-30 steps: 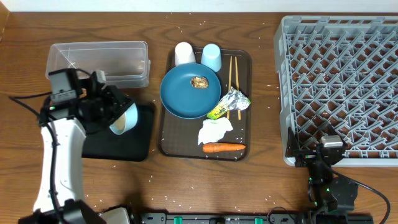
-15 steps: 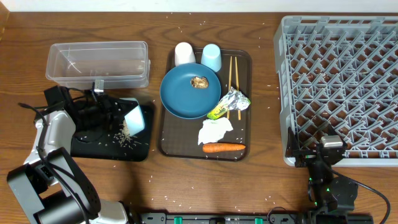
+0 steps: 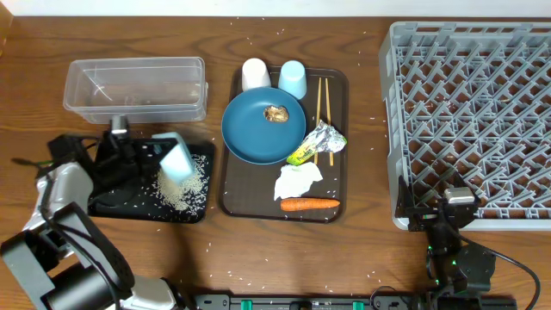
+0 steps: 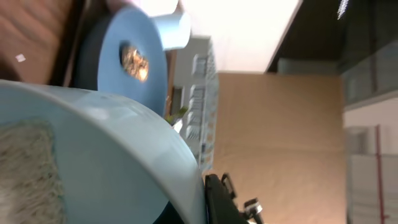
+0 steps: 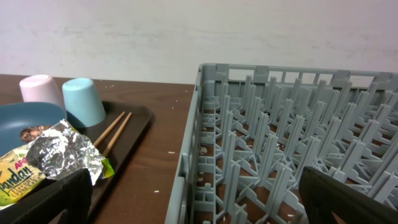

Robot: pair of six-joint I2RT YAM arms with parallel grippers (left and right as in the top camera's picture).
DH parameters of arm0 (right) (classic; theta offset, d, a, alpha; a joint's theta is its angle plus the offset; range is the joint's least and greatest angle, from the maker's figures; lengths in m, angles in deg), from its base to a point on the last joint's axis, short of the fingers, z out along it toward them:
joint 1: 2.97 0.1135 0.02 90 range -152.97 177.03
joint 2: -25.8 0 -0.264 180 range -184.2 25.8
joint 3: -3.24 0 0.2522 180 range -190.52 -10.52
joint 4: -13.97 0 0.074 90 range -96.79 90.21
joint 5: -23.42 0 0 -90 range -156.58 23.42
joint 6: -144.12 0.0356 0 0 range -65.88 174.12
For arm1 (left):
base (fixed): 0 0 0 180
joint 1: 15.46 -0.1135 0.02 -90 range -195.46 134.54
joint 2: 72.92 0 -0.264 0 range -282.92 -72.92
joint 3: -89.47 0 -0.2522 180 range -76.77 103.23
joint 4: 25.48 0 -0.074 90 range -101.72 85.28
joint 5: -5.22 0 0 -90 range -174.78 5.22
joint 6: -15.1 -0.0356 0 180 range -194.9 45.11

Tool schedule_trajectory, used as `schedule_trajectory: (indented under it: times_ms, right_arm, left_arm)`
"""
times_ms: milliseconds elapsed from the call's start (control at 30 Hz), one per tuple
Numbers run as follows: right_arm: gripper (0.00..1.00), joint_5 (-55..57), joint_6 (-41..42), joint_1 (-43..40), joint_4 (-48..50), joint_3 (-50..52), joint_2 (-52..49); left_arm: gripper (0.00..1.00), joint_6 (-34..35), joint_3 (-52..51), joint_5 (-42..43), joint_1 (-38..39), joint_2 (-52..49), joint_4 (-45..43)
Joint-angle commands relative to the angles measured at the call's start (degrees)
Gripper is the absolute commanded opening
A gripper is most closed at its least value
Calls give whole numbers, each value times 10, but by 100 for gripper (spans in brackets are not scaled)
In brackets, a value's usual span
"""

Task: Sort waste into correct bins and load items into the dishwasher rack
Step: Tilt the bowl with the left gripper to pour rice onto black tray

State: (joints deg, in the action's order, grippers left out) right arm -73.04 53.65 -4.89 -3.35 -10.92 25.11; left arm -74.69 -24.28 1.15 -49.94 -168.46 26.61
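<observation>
Light blue bowl (image 3: 176, 159) hangs tilted over the black tray (image 3: 112, 205), clamped in the closed left hand (image 3: 146, 155), apparently by its rim. Rice grains (image 3: 182, 188) lie scattered on the tray. Beside the dishwasher rack (image 3: 482, 103), the right hand (image 5: 199, 186) rests fully open and empty.

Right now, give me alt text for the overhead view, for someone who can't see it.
The left gripper holds a light blue bowl tipped over a black tray, with white rice spilled on it. Centre, a brown serving tray holds a dark blue plate, cups, chopsticks and waste; a grey dishwasher rack stands right.
</observation>
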Motion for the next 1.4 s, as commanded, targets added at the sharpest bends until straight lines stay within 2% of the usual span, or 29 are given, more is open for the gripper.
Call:
schedule_trajectory:
  times_ms: [0, 367, 467, 533, 633, 700, 800, 867, 967, 1000, 1067, 1167, 1267, 1367]
  right_arm:
    - [99, 2, 0, 9, -2, 1, 3]
    - [99, 2, 0, 9, -2, 1, 3]
    - [99, 2, 0, 9, -2, 1, 3]
    - [99, 2, 0, 9, -2, 1, 3]
    - [99, 2, 0, 9, -2, 1, 3]
    - [99, 2, 0, 9, -2, 1, 4]
    - [99, 2, 0, 9, -2, 1, 3]
    - [99, 2, 0, 9, -2, 1, 3]
    - [99, 2, 0, 9, -2, 1, 4]
    - [99, 2, 0, 9, -2, 1, 3]
    - [99, 2, 0, 9, -2, 1, 3]
    - [99, 2, 0, 9, -2, 1, 4]
    - [99, 2, 0, 9, -2, 1, 3]
    - [99, 2, 0, 9, -2, 1, 3]
  left_arm:
    - [6, 23, -2, 42, -40, -4, 8]
    - [6, 46, -2, 42, -77, -4, 50]
    - [6, 64, -2, 41, -77, -5, -23]
    - [6, 110, -2, 41, -77, -5, -24]
    - [6, 117, -1, 41, -77, -5, -56]
    - [6, 129, -1, 42, -76, -5, -42]
    - [6, 101, -2, 41, -73, -5, -1]
    - [6, 66, -2, 37, -73, -6, -30]
    - [6, 108, -2, 42, -71, -4, 16]
    - [6, 102, -2, 42, -71, -2, 20]
    - [6, 90, -1, 30, -71, -3, -45]
    - [6, 123, -1, 42, -68, -3, -15]
    - [6, 98, -2, 30, -68, -2, -58]
    - [6, 111, -1, 42, -68, -1, -43]
